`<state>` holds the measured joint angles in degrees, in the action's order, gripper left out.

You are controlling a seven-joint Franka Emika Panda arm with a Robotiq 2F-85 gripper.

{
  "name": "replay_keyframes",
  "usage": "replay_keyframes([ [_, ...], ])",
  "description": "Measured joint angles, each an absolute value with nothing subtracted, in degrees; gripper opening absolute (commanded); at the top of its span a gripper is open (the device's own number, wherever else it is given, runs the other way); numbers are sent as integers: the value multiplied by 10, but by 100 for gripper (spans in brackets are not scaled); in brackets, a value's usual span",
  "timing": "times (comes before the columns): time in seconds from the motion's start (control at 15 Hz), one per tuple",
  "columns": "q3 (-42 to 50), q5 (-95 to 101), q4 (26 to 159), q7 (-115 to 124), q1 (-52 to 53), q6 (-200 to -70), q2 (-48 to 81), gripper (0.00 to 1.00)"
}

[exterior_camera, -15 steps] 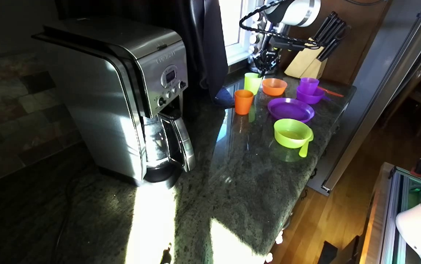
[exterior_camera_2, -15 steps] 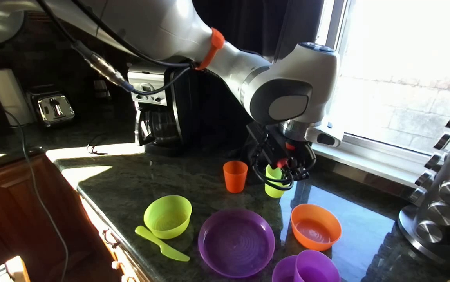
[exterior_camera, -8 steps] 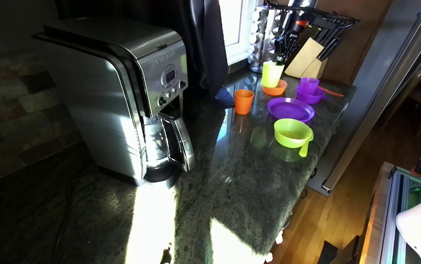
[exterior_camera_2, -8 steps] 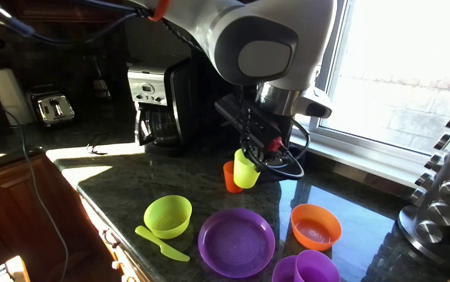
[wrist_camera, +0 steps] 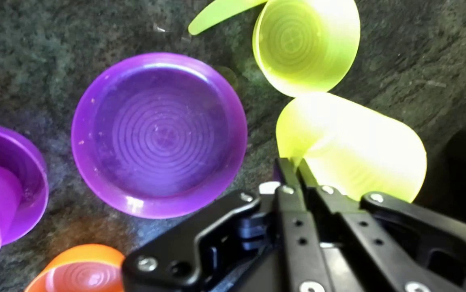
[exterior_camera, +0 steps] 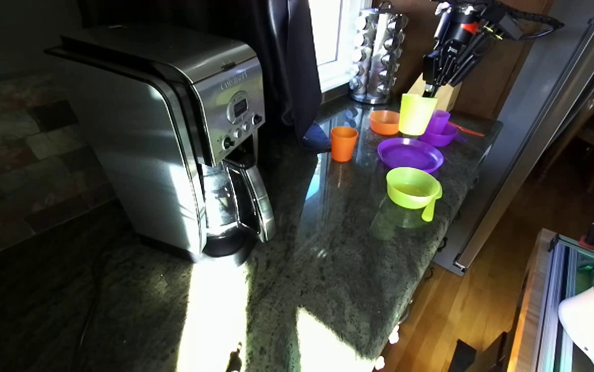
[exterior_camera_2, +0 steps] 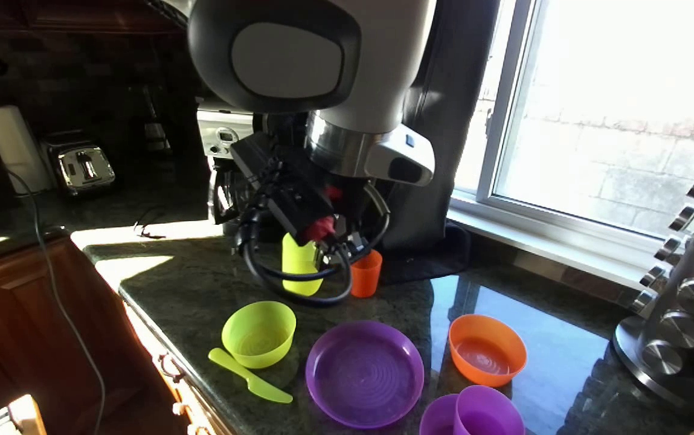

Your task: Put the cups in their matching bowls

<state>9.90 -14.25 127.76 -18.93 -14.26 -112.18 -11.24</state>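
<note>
Leftmost in an exterior view is a toaster (exterior_camera_2: 86,168), seen in that view only; then the green bowl (exterior_camera_2: 259,335) on the counter (exterior_camera_2: 189,290). The arm (exterior_camera_2: 383,72) hangs from above, pointing down, its pincer (wrist_camera: 296,164) clamped on the rim of the green cup (exterior_camera: 417,118), off the counter near that bowl. Rightward: plate (exterior_camera_2: 365,374), orange cup (exterior_camera_2: 366,278) (in both exterior views only), purple cup (exterior_camera_2: 488,408) in purple bowl (exterior_camera_2: 435,417), orange bowl (exterior_camera_2: 487,350).

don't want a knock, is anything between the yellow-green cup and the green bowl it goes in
Nothing visible: in the wrist view the yellow-green cup, pinched at its rim by the fingers, appears right beside the green bowl. The purple plate and green knife lie off that path.
</note>
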Motion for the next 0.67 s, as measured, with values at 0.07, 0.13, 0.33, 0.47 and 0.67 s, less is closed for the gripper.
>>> replay_keyframes([
  [0.07, 98, -140, 1295, -183, -138, -1122, -125, 1],
  [0.13, 98, -136, 1312, -175, -133, -1122, -135, 1],
  [0.33, 95, -122, 1351, -151, -121, -1122, -156, 1],
  [0.47, 93, -113, 1371, -137, -115, -1125, -164, 1],
  [0.67, 89, -105, 1394, -123, -108, -1137, -166, 1],
])
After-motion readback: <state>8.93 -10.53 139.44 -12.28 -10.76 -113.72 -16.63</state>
